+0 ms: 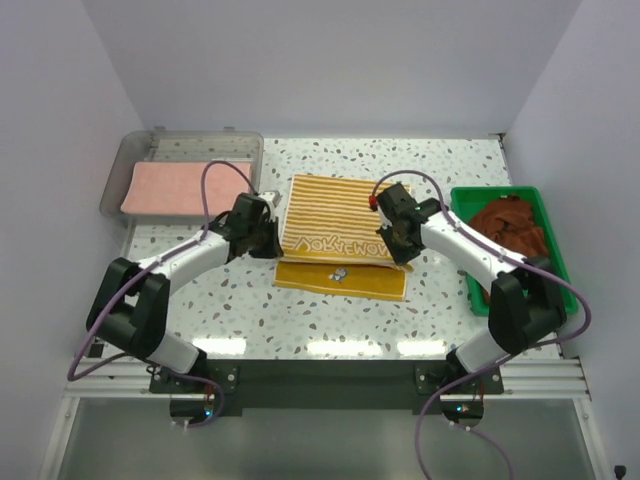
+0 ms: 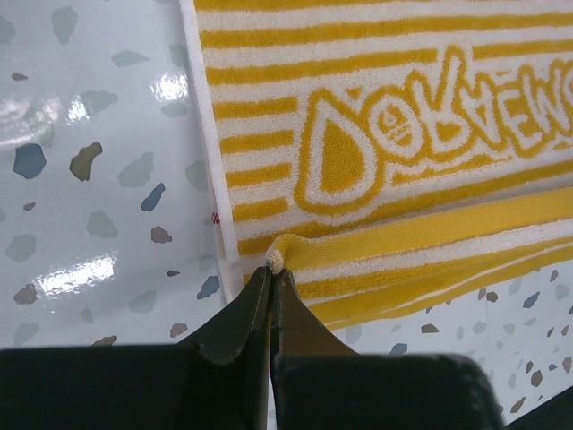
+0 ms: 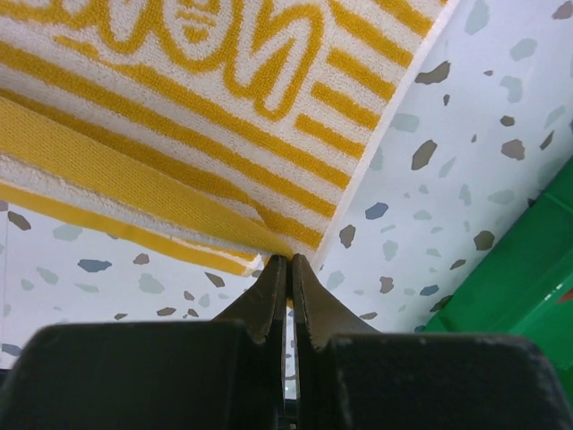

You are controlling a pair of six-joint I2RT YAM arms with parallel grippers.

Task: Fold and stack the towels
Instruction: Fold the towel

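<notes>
The yellow-and-white striped towel lies at the middle of the worktop, with the left gripper clamped on the left end of a fold near its front edge and the right gripper clamped on the right end.

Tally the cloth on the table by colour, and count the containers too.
Yellow-and-white striped towel: 1
Salmon-pink towel: 1
Rust-brown cloth: 1 crumpled heap; the pieces within it cannot be told apart
Clear grey bin: 1
Green tray: 1
Total: 5
</notes>
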